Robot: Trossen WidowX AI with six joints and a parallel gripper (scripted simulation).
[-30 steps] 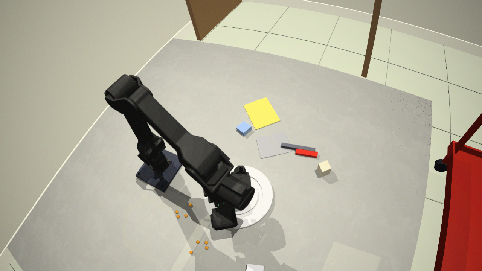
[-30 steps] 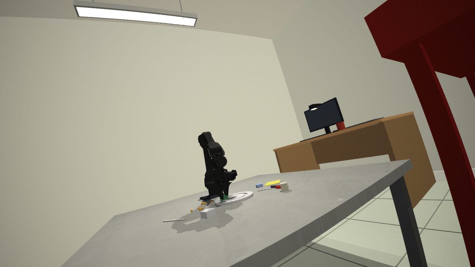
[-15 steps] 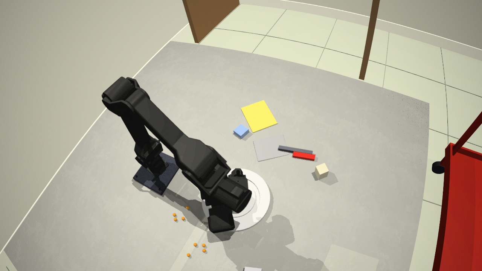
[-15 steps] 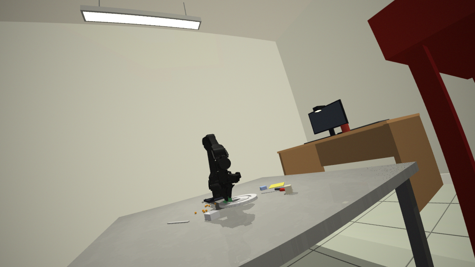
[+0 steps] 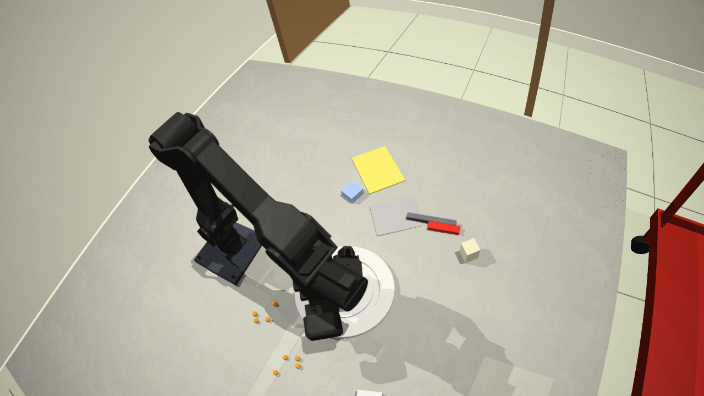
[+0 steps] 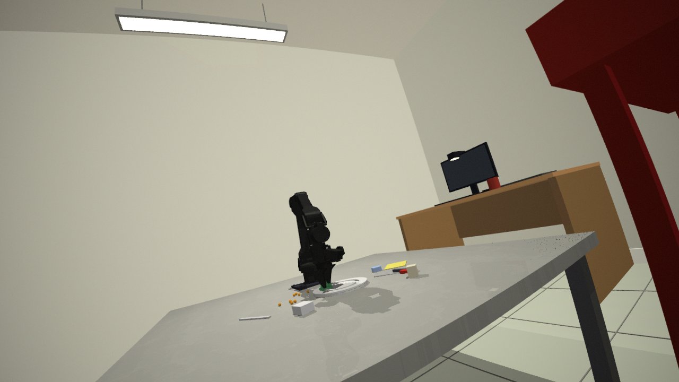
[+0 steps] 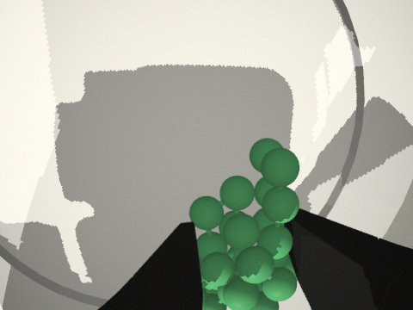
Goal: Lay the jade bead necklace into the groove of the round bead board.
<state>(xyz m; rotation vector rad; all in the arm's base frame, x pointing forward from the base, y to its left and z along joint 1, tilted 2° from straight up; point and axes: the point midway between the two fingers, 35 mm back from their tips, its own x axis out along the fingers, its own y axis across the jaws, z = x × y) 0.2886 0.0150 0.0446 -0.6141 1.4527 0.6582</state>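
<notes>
The jade bead necklace (image 7: 247, 241) (image 6: 325, 286) is a bunched heap of green beads between my fingers; in the top view the arm hides nearly all of it. My gripper (image 7: 240, 229) (image 6: 325, 286) is shut on the bunch, low over the near-left part of the round bead board. The white round board (image 5: 381, 310) (image 6: 363, 281) (image 7: 172, 34) lies flat, and its thin ring groove curves past the right and lower left in the wrist view. Whether the bunch touches the board cannot be told.
Several orange beads (image 5: 267, 319) (image 6: 290, 301) lie left of the board. A white block (image 6: 303, 309) stands nearby. Beyond the board are a beige cube (image 5: 469, 249), a red bar (image 5: 444, 227), a dark bar (image 5: 432, 218), a grey sheet (image 5: 391, 219), a blue block (image 5: 352, 191) and a yellow sheet (image 5: 378, 169).
</notes>
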